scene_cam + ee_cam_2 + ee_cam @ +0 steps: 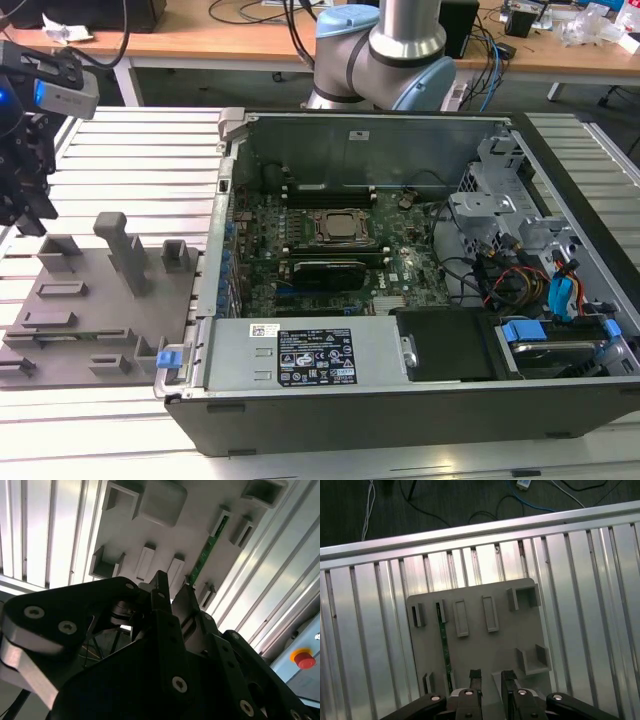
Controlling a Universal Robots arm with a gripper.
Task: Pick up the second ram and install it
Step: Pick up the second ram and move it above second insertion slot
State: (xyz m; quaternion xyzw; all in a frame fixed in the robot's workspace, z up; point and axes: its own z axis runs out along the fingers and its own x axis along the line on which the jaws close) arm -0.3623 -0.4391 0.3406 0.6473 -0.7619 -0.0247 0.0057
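second ram (443,645), upright in grey holder (475,655)

Bright, likely overhead light; glare on table (60,530); claw (172,586) dark.

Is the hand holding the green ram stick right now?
No, the ram stick sits in a slot of the gray holder, while the hand is open and empty.
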